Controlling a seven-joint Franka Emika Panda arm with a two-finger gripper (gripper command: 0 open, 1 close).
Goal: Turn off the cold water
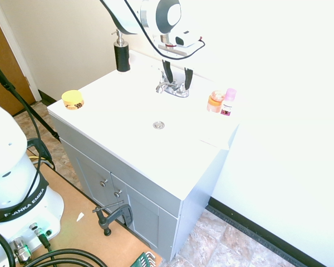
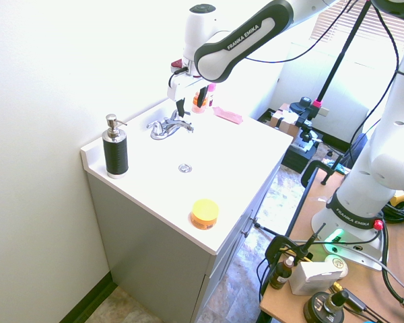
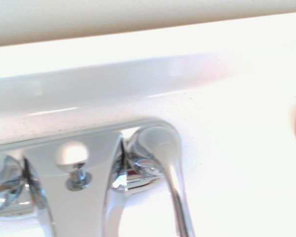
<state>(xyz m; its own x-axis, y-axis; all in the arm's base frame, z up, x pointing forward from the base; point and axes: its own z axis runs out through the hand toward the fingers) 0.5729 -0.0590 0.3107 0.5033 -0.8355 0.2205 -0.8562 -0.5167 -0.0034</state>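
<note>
Gripper [image 1: 178, 86], jaws spread, is placed at the faucet [image 1: 168, 87] along the sink top's [image 1: 128, 111] back edge; the lever [image 3: 173, 173] nearer the orange jar [image 1: 215, 102], judged to be the cold one, should be pushed gently near its free end, following its pivot and clearing the spout. Faucet base has its long axis parallel to the wall, while spout and that lever point forward, toward the drain's [image 1: 158, 125] side.
</note>
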